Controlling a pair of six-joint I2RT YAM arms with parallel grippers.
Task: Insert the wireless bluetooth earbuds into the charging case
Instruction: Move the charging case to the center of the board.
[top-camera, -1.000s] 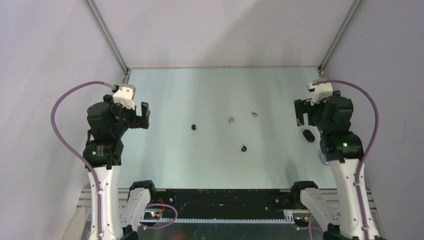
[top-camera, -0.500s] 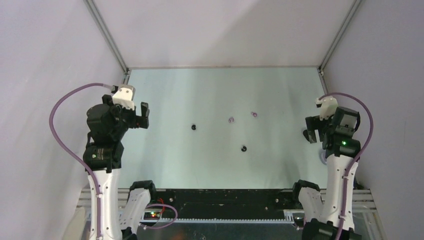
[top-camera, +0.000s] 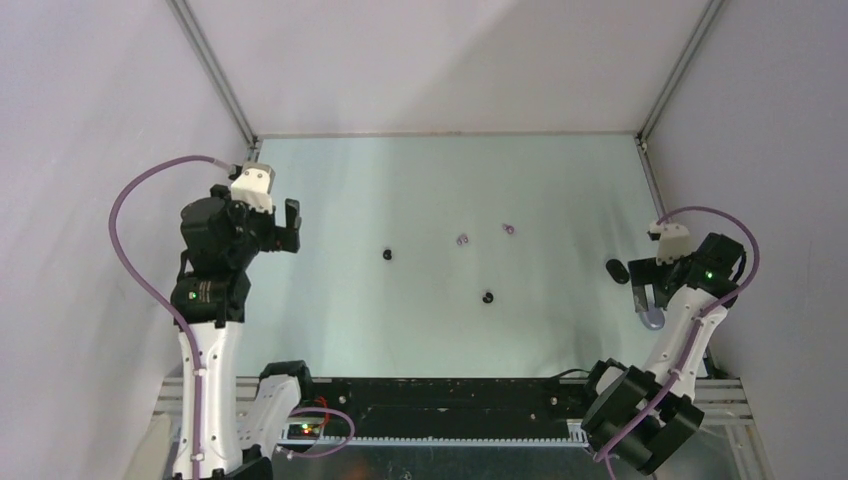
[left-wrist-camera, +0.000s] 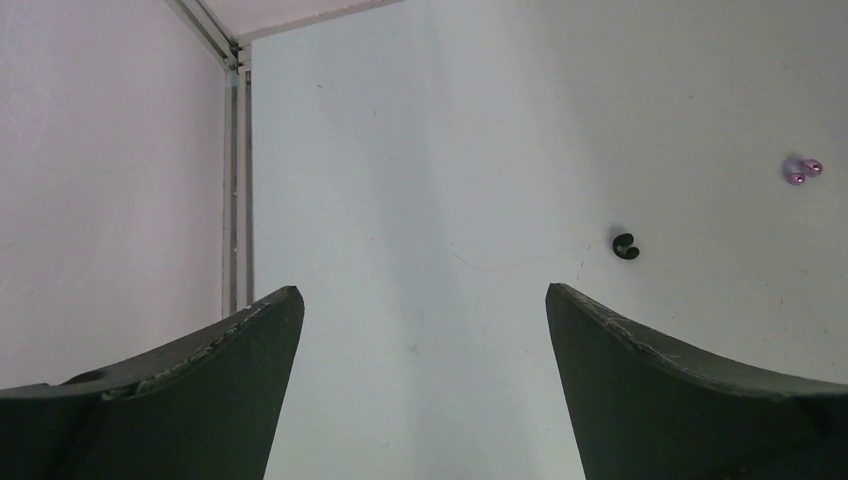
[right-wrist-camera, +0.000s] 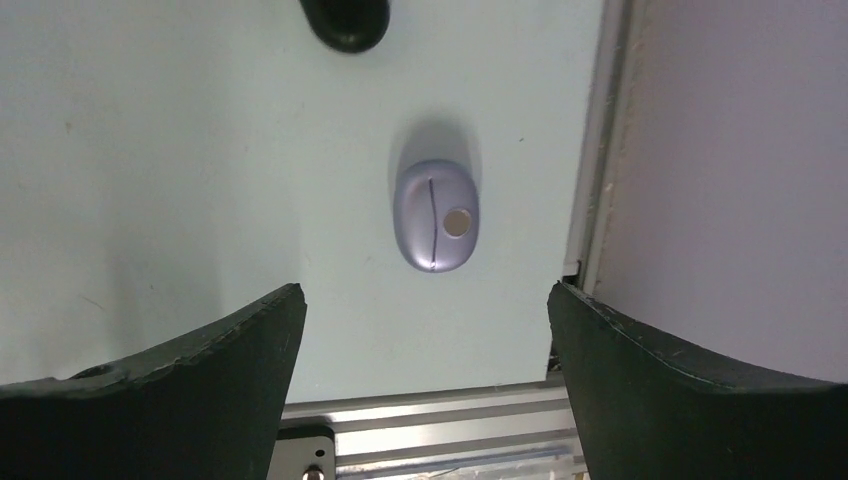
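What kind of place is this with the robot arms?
Probably a robot test booth in a lab. A pale table is boxed in by plain walls on metal rails, two robot arms are bolted at its near edge, and tiny earbuds and small cases lie on it.

Four tiny earbuds lie apart from one another, bare on the pale tabletop (top-camera: 400, 180). A glossy purple earbud (top-camera: 463, 240) sits near the middle, with a second purple earbud (top-camera: 508, 228) just right of it and slightly farther back. A curled black earbud (top-camera: 387, 254) lies to their left, and a second black earbud (top-camera: 488, 297) lies nearer the front. A lilac oval plastic charging case (right-wrist-camera: 437, 215) lies flat and shut by the right edge — a dark seam runs along its top, with a small pale round spot beside it. A black oval case (top-camera: 617, 271) lies near it, farther back and not touching — its lid state cannot be told.
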